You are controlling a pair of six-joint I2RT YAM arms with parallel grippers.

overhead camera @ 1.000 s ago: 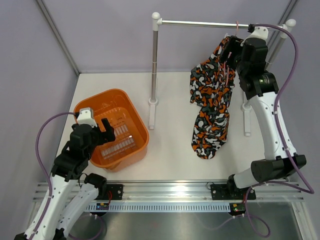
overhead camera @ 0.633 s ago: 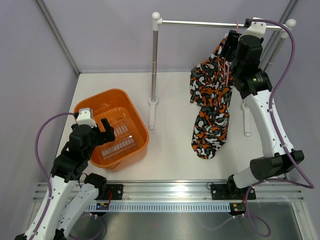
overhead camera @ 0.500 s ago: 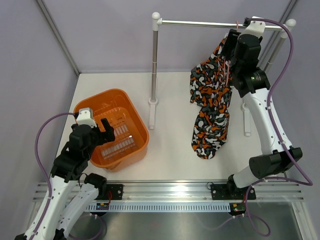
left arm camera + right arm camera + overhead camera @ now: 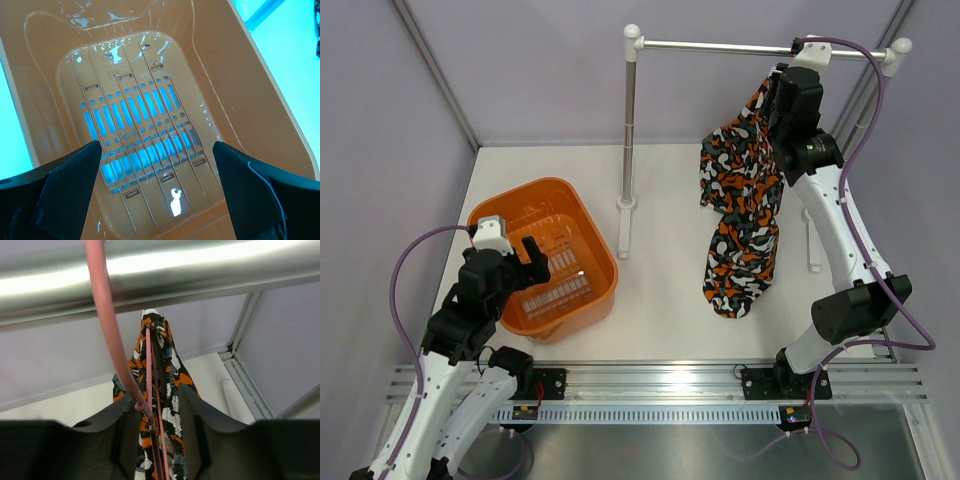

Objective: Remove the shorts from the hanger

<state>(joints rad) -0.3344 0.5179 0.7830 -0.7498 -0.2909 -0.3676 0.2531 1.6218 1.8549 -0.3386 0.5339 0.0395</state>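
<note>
The camouflage shorts (image 4: 740, 215) hang limp from the pink wire hanger (image 4: 776, 150), whose hook sits over the silver rail (image 4: 720, 46). My right gripper (image 4: 778, 95) is at the hanger's top, just under the rail. In the right wrist view the jaws (image 4: 159, 395) straddle the hanger's wires (image 4: 150, 360) and the shorts (image 4: 170, 365). They stand partly narrowed, the left finger (image 4: 125, 425) against the hanger's twisted neck, a gap on the right side. My left gripper (image 4: 532, 255) hovers open over the orange basket, nothing between its fingers (image 4: 156, 145).
The orange basket (image 4: 520, 190) stands at the left with nothing in it (image 4: 250, 75). The rail rests on two white-capped posts, one near the table's middle (image 4: 630, 130), one at the right (image 4: 813, 240). Grey walls enclose the table.
My right gripper has moved forward to the hanger's neck under the rail, and its jaws have narrowed around it. The left arm has not moved.
</note>
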